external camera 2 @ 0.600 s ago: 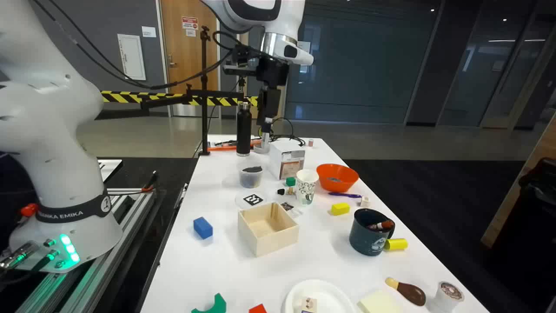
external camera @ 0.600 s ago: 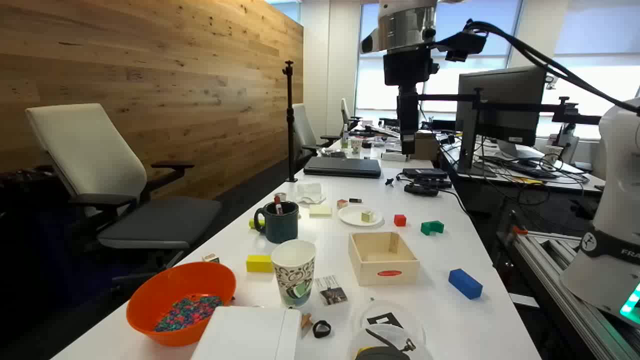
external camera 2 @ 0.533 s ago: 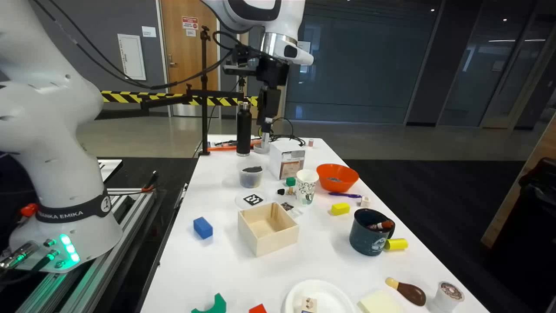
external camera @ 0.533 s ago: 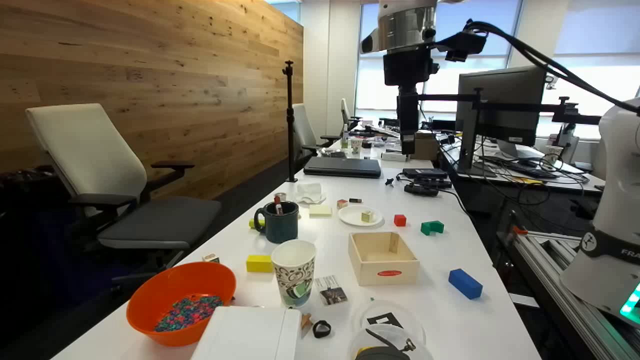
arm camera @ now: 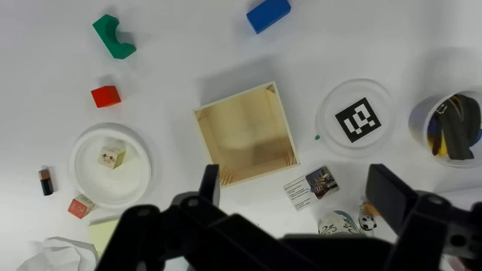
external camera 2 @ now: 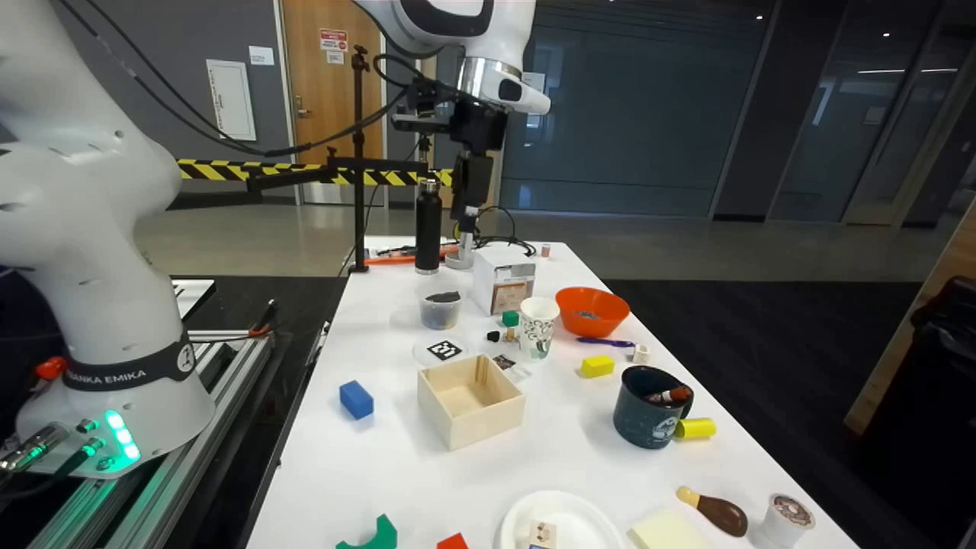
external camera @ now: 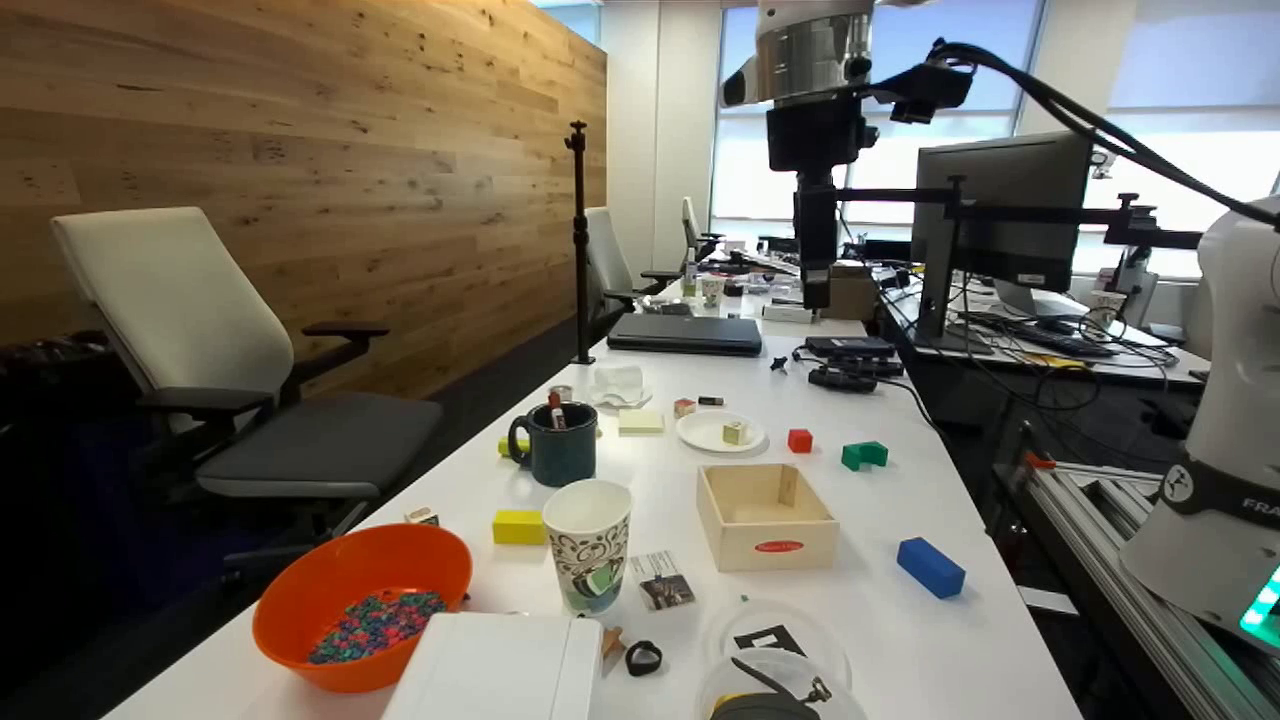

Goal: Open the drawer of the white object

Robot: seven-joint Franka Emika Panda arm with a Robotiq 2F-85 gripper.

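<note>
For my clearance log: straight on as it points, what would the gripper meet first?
Probably the open wooden box: the gripper points down, seemingly toward its rim. Depth is unclear; the printed card beside the box could come first.

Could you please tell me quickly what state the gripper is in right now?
Gripper: open, jaws standing wide apart in the wrist view, holding nothing.

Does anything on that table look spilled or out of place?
Two oddities: a tiny green bit lies loose by the clear lid, perhaps belonging with the colored bits in the orange bowl, and a toy block sits on the white plate, where food might be expected. I see no obvious damage.
</note>
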